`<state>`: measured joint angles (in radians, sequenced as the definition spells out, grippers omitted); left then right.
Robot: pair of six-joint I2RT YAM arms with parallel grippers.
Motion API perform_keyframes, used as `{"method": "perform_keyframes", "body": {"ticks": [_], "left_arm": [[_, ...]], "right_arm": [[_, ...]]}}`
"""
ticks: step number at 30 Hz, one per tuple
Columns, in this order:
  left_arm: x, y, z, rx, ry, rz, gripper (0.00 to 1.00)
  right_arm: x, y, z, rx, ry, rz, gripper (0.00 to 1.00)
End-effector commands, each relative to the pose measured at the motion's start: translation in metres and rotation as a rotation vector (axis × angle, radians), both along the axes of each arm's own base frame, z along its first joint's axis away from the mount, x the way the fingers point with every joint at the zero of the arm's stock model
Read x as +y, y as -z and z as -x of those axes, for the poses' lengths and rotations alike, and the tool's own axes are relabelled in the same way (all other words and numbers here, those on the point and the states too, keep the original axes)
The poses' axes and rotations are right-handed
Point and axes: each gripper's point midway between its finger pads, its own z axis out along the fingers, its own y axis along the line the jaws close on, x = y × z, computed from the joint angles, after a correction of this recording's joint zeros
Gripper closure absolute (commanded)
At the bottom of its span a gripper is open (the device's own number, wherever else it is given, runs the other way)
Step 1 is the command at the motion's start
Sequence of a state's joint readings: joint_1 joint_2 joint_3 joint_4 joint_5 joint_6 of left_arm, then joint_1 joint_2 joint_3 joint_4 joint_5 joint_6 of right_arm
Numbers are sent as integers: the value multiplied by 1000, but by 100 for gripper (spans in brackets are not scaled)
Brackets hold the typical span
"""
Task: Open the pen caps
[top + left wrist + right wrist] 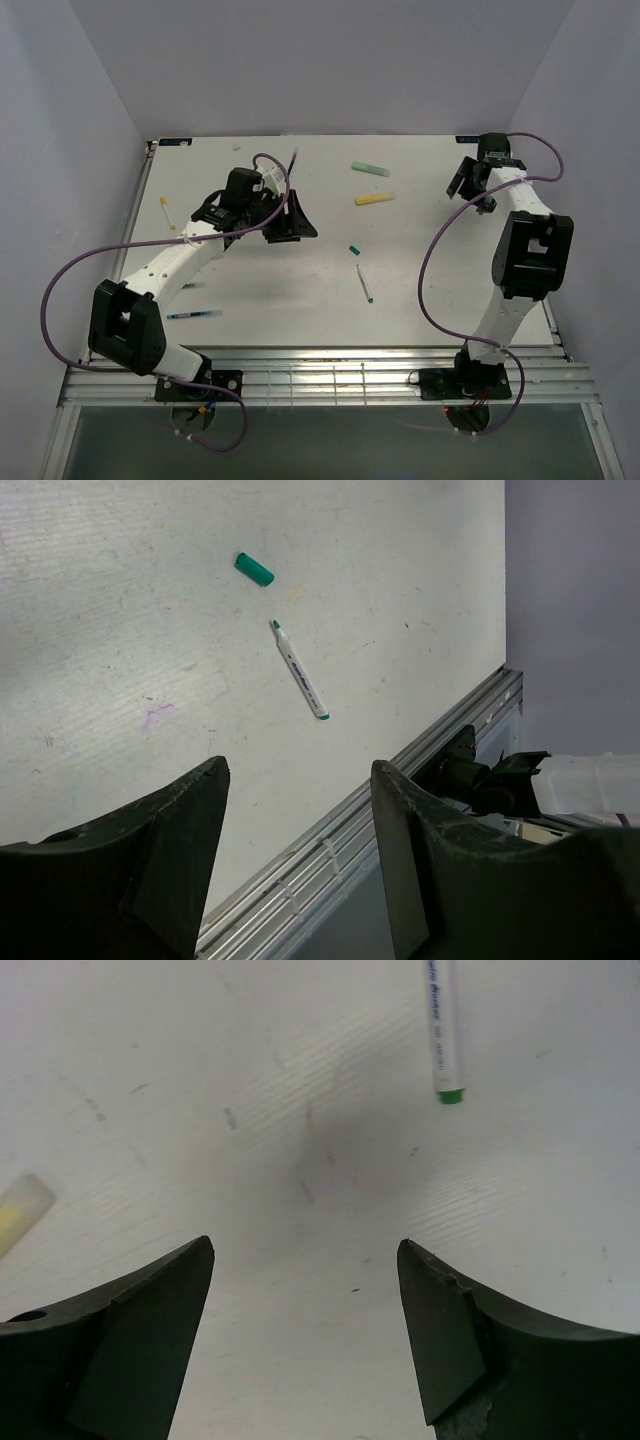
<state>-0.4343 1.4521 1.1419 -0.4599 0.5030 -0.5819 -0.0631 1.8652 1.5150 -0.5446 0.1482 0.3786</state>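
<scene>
Tabletop: cap beyond left end effector

A dark teal cap near an uncapped white pen, both beyond the parted, empty left pincer.

Green-tipped pen half off-frame.

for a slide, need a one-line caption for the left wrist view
Open left gripper over a white table; a dark teal plastic cap lies apart from its thin white pen body
</scene>
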Motion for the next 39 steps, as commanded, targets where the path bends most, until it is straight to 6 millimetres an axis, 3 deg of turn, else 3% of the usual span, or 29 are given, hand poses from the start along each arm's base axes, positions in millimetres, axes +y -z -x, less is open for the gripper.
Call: {"method": "perform_keyframes", "body": {"ticks": [1,2,9,19,23,26,31,33,36,39], "left_arm": [[-3,-13,6,-68,37,45,31],[-3,-12,6,-68,35,48,31],[0,-7,17,-69,31,61,30],[-3,-2,8,-37,28,51,30],[-2,2,7,-24,18,39,30],[-2,3,7,-16,11,37,30],[-2,-2,9,-10,8,49,30],[-1,-2,10,-5,7,45,30],[1,-6,12,6,1,34,30],[1,-13,13,26,-9,34,30]], "right_arm": [[-41,12,-1,65,55,125,20],[-50,23,-1,93,74,147,20],[-95,50,-18,106,114,188,21],[-108,81,-58,89,19,119,28],[-99,104,-65,109,-32,71,35],[-93,118,-60,144,-39,38,46],[-72,137,-43,236,-96,24,73],[-53,139,-41,256,-141,19,85],[-25,127,-41,257,-192,6,92],[5,85,-42,201,-186,-20,92]]}}
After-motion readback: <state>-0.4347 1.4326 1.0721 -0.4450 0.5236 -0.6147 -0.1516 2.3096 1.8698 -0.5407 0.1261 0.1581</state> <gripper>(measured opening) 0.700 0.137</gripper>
